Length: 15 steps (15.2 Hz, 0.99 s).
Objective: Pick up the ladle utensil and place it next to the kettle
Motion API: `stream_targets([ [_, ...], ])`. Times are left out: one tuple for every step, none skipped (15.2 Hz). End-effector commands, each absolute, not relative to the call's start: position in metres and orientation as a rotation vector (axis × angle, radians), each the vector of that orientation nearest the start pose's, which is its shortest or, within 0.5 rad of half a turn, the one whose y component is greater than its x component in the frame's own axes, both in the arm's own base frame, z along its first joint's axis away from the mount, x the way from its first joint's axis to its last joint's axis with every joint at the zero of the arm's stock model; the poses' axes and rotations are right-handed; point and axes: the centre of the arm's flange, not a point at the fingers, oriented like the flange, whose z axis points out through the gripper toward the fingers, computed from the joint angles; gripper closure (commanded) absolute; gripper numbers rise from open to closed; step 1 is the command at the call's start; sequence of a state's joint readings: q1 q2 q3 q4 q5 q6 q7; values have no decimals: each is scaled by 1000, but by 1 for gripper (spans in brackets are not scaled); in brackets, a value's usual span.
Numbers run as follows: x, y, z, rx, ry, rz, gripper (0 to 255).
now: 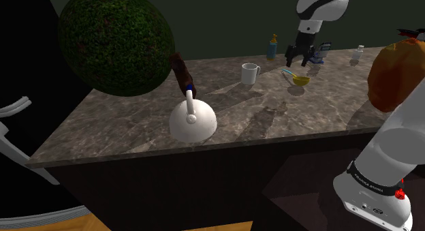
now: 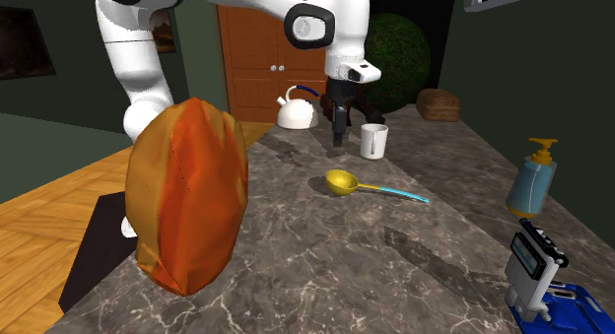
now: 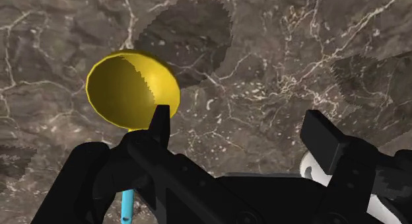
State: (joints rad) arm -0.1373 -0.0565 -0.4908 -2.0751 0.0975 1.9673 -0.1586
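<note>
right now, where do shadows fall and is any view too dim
Shoulder view: dim, long shadows across the counter near the kettle. Second exterior view: brighter, the ladle clear. Wrist view: a jagged-edged shadow beside the ladle's bowl.

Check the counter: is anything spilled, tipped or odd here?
Nothing stands out. The yellow ladle lies flat on the counter, the white kettle and mug stand upright, and nothing is spilled. The gripper hangs open above the ladle.
</note>
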Motion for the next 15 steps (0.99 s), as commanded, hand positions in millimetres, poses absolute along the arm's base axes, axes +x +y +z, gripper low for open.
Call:
stream_targets([
  [436,-334,433,-2891,802,16,0],
  [438,-345,426,-2879,824,18,0],
  [441,-357,418,-2866,846,19,0],
  [443,-369,411,-2853,868,20,0],
  [445,-381,404,-2840,889,21,0],
  [446,-392,396,-2827,910,23,0],
  [448,-404,389,-2814,932,24,0],
  [449,-416,381,-2800,953,25,0],
  [450,-427,374,-2787,974,26,0],
  [450,-432,371,-2781,982,27,0],
  [451,-431,365,-2781,982,27,0],
  [451,-430,360,-2781,982,27,0],
  [451,-429,355,-2781,982,27,0],
  [451,-428,350,-2781,982,27,0],
  [452,-427,345,-2781,982,27,0],
])
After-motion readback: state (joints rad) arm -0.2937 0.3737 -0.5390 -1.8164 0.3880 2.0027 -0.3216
